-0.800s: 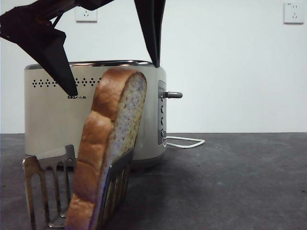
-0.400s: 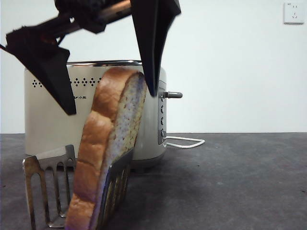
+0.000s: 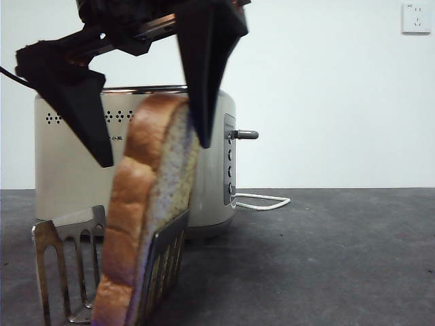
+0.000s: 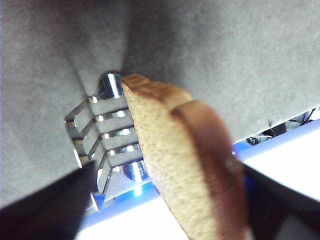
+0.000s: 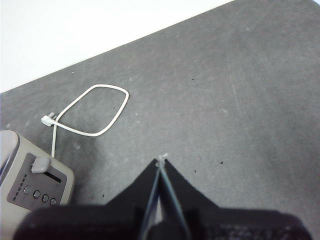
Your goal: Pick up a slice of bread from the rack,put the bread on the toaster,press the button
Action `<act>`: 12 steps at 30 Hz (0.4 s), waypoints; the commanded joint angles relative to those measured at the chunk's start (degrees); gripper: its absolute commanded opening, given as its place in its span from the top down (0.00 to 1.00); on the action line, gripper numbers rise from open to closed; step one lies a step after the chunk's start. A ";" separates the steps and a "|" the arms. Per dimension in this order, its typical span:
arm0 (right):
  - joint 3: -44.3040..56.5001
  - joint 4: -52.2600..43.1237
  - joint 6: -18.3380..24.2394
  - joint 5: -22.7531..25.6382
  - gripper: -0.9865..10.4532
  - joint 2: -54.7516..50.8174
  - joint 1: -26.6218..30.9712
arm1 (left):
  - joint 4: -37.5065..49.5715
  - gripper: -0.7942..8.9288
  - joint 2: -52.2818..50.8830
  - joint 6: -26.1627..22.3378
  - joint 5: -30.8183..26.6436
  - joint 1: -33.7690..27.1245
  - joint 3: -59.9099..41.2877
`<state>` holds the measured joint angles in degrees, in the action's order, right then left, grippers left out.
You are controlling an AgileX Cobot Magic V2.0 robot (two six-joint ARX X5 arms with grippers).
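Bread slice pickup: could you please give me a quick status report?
Left gripper open, jaws straddling the slice of bread. Slice in the rack, tilted. Right gripper shut, waiting aside. Nothing in the way.

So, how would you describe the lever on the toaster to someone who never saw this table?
Find the big cream toaster standing behind the bread. On its narrow end is a grey panel with a column of small round buttons. The lever is the short dark-grey knob above them, the only part sticking out sideways.
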<state>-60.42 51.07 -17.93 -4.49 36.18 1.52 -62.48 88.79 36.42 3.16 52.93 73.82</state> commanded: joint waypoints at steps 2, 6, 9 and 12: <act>-0.17 -0.15 0.63 -0.07 0.91 -0.07 0.00 | -0.22 0.80 0.13 -0.57 -0.22 -0.13 -0.11; -0.17 0.02 0.63 -0.07 0.91 -0.04 0.00 | -0.24 0.88 0.13 -0.70 -0.24 -0.13 -0.11; -0.17 0.02 0.61 -0.48 0.91 -0.07 0.00 | -0.33 0.90 0.13 -1.11 -0.44 -0.13 -0.11; -0.17 0.07 0.63 -0.66 0.91 -0.07 0.00 | -0.61 0.93 0.13 -1.16 -1.33 -0.15 -0.11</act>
<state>-60.42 51.40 -17.93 -4.95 36.18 1.52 -62.85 88.79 36.01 2.17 52.90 73.82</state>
